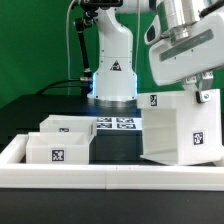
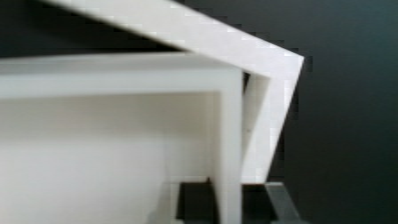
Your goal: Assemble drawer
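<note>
The drawer's tall white housing (image 1: 175,135) is at the exterior view's right, tilted, with square tags on its top and side. My gripper (image 1: 203,92) comes down from above and is shut on the housing's upper wall. In the wrist view the housing's thin white wall (image 2: 240,120) runs between my dark fingers (image 2: 201,200), with my gripper (image 2: 237,197) closed on it. Two small white trays sit at the exterior view's left: one behind (image 1: 68,125) and one in front (image 1: 58,148) with a tag on its face.
The marker board (image 1: 118,122) lies flat between the trays and the housing. A low white border wall (image 1: 110,178) runs along the front. The arm's white base (image 1: 112,75) stands behind on the black table.
</note>
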Robot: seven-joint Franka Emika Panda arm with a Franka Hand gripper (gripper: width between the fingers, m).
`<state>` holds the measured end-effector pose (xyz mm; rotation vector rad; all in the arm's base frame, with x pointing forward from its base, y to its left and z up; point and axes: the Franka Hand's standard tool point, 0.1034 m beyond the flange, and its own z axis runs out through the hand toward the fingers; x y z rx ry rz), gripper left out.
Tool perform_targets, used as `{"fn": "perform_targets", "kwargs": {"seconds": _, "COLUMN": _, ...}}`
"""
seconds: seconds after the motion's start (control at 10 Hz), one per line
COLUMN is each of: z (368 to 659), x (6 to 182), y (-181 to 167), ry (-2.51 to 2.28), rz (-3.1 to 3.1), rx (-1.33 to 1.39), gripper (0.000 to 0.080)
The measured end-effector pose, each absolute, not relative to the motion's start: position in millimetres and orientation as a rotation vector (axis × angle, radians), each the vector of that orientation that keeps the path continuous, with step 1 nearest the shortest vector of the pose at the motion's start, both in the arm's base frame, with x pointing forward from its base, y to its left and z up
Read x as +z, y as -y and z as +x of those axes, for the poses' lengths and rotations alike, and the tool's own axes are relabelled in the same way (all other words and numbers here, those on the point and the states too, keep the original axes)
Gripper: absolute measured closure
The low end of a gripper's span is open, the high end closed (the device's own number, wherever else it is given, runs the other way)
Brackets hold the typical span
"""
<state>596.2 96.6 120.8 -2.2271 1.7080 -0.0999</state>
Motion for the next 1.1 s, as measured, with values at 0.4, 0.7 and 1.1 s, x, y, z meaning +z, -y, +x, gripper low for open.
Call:
{"fn": "perform_targets", "kwargs": {"seconds": 0.4, "z": 616, "x": 112.4, "y": -98, "ry": -1.901, "rz": -2.019, "rx": -0.044, "gripper": 0.0755}}
{"fn": "perform_targets", "kwargs": {"seconds": 0.7, "z": 629, "x": 112.8, "y": -102, "ry": -1.894, "rz": -2.01, "rx": -0.048, "gripper": 0.0755}}
{"fn": "perform_targets", "kwargs": {"seconds": 1.1, "z": 634, "x": 112.2, "y": -103, "ry": -1.893, "rz": -2.018, "rx": -0.012, "gripper": 0.0675}}
